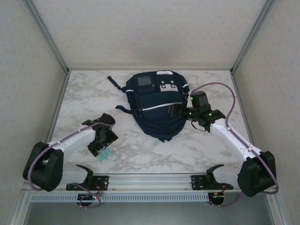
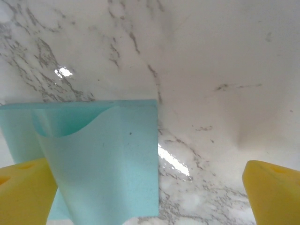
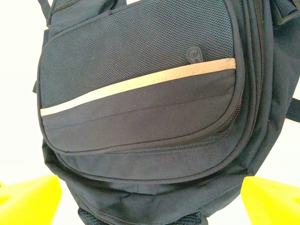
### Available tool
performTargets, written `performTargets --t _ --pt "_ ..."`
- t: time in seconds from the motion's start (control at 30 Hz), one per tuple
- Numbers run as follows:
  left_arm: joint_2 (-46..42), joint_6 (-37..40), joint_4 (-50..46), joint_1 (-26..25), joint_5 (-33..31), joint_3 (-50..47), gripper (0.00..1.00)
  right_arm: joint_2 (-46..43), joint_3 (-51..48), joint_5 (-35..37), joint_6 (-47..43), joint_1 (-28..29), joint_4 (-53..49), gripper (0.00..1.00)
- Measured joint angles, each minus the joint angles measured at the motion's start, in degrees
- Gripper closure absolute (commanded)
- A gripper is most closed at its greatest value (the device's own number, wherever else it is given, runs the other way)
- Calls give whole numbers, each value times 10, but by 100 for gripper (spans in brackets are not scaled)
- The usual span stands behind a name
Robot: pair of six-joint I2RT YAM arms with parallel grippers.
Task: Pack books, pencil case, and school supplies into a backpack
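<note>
Pale blue pad between wide-spread left fingers

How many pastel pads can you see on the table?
1: a pale blue pad on the marble table, front left. More may be hidden under the left arm or inside the backpack.

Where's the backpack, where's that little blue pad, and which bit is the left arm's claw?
backpack (image 1: 152, 121): top view, on its lower front panel.
pale blue pad (image 2: 108, 168): left wrist view, middle of its top sheet.
left gripper (image 2: 147, 192): left wrist view, midway between its yellow fingertips.
</note>
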Motion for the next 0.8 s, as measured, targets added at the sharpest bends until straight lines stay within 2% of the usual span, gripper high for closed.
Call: performTargets --t 0.43,0.8 --pt "-15 33 -68 22 -7 25 0 6 0 0 0 1 1 1" --pt "7 30 14 24 28 -35 1 11 0 0 0 1 1 1"
